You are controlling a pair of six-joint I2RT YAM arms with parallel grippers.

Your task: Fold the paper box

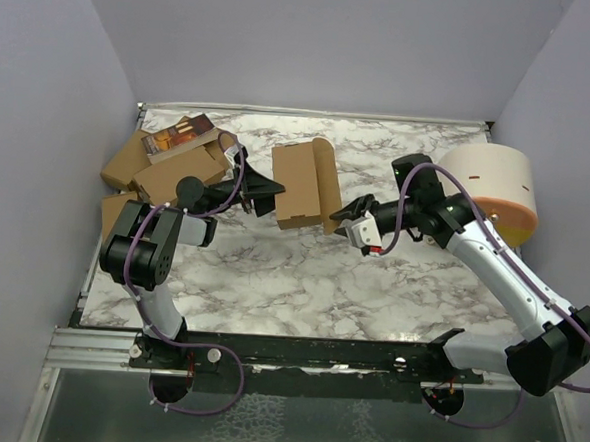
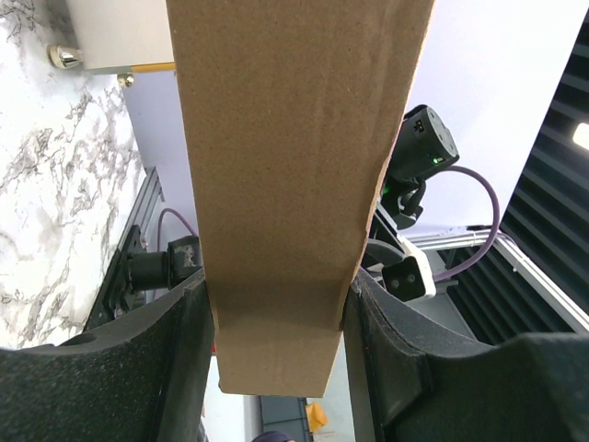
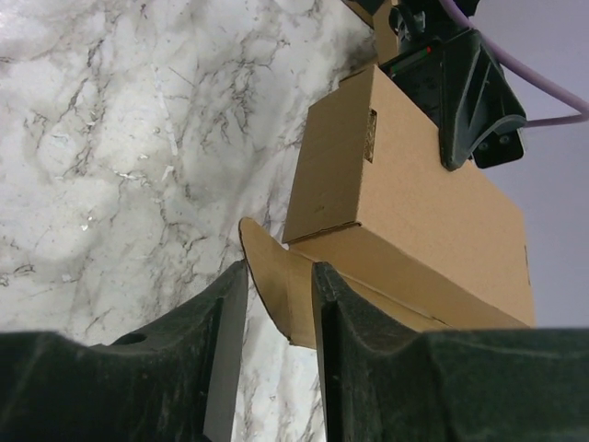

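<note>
The paper box (image 1: pixel 302 186) is a brown oblong carton held up over the middle of the marble table. My left gripper (image 1: pixel 267 191) grips it from the left. In the left wrist view the box (image 2: pixel 285 166) fills the gap, and both black fingers (image 2: pixel 184 331) press on its sides. My right gripper (image 1: pixel 343 220) is at the box's lower right corner. In the right wrist view a curved end flap (image 3: pixel 285 285) of the box (image 3: pixel 414 193) slants between its jaws. That flap leans on the right finger (image 3: pixel 350 313), and marble shows through the gap beside the left finger.
A heap of similar brown cartons (image 1: pixel 168 163) lies at the back left by the wall. A large white cylinder with an orange rim (image 1: pixel 497 188) stands at the back right, just behind my right arm. Purple walls close in the marble table (image 1: pixel 301 282) on three sides.
</note>
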